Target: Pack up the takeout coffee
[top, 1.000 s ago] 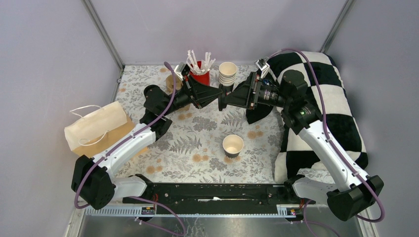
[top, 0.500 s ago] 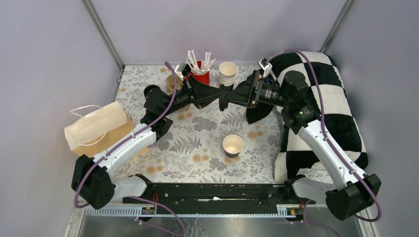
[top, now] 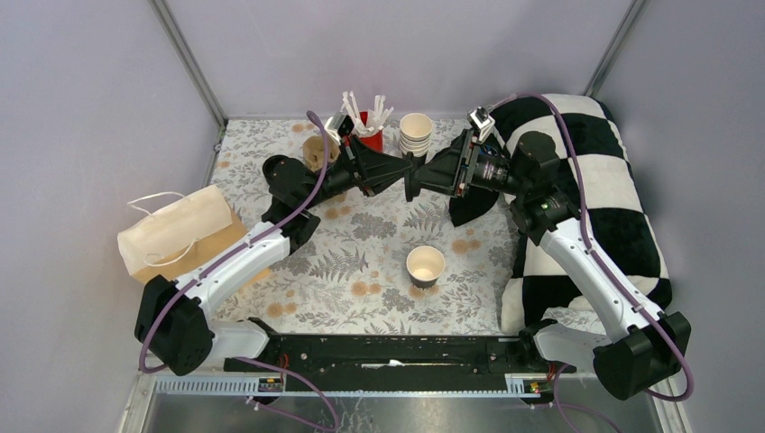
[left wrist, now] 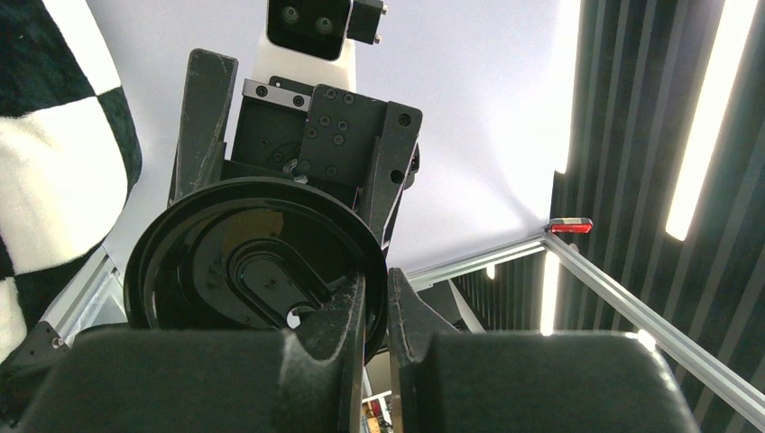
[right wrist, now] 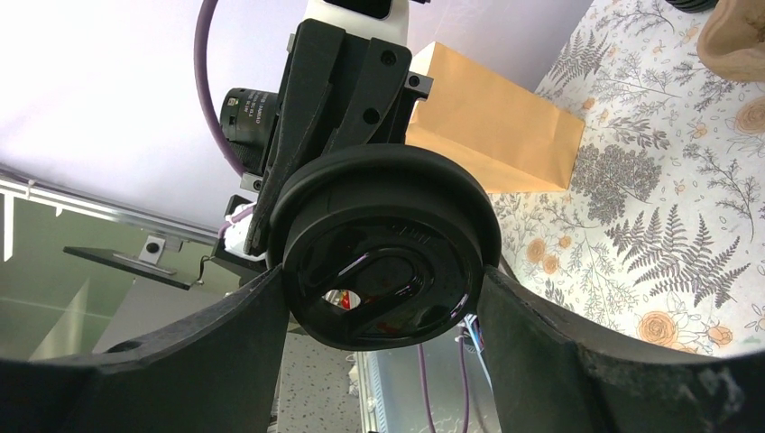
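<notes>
Lid (left wrist: pixel 253 271), apparently in left gripper (left wrist: pixel 377 299)

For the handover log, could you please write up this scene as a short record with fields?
Item in transfer: black lid, raised between the two arms
Left jaws: shut on the lid's rim
Right jaws: one on either side of the lid; firm grip not certain
Open cup: upright, lidless, middle of the floral cloth
Cup stack: far edge, beside the red cup of sticks
Paper bag: left side of the table
</notes>
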You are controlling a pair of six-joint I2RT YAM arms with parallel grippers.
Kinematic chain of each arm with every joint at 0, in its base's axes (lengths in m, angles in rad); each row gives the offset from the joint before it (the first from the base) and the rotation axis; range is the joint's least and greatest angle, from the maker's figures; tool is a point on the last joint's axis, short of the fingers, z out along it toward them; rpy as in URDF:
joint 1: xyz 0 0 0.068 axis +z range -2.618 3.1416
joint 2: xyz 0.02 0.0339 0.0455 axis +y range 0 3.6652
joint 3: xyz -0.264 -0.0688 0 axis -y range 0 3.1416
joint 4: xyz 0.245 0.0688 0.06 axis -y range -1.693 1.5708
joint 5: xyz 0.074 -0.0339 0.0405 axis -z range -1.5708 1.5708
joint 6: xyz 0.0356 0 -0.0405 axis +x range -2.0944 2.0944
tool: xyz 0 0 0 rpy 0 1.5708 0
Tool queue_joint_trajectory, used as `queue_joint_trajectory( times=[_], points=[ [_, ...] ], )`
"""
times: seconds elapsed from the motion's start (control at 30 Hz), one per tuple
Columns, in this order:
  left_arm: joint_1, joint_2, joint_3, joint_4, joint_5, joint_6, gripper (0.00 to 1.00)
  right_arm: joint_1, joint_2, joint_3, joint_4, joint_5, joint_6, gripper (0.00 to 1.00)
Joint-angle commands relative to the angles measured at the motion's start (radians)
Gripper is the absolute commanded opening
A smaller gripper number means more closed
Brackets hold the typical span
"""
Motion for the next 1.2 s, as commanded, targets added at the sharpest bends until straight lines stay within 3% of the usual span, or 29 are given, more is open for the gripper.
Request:
queue_joint_trajectory(
  times=[0.0, 0.03, 0.13, 0.3, 0.43, 0.53, 0.67, 0.73, 0.93, 1.17],
  points=[
    [-0.011, 0.0, 0.048, 0.051, -0.007, 0.009, 0.04, -0.002, -0.01, -0.001, 0.05, -0.016, 0.0, 0.74],
    [-0.011, -0.003, 0.048, 0.04, -0.005, 0.017, 0.06, -0.002, -0.013, 0.002, 0.029, -0.008, -0.013, 0.74],
    [-0.009, -0.032, 0.05, -0.071, 0.006, 0.079, 0.27, -0.003, -0.017, 0.034, -0.138, 0.044, -0.104, 0.7],
    [0.033, -0.119, 0.061, -0.5, -0.003, 0.285, 0.64, -0.002, -0.04, 0.08, -0.55, 0.162, -0.366, 0.67],
    [0.08, -0.171, 0.117, -1.035, -0.116, 0.52, 0.75, 0.048, -0.043, 0.126, -0.932, 0.387, -0.615, 0.66],
    [0.072, -0.151, 0.139, -1.232, -0.161, 0.662, 0.82, 0.269, 0.03, 0.176, -1.099, 0.671, -0.672, 0.7],
    [0.063, -0.181, 0.063, -1.194, -0.17, 0.665, 0.88, 0.442, 0.159, 0.232, -1.256, 0.937, -0.648, 0.7],
    [0.061, -0.195, 0.018, -1.168, -0.176, 0.657, 0.88, 0.491, 0.19, 0.244, -1.263, 0.99, -0.642, 0.7],
    [0.061, -0.203, -0.062, -1.132, -0.168, 0.676, 0.88, 0.558, 0.294, 0.309, -1.284, 1.092, -0.656, 0.71],
    [0.061, -0.196, -0.07, -1.142, -0.164, 0.714, 0.88, 0.559, 0.345, 0.323, -1.229, 1.088, -0.658, 0.73]
  ],
)
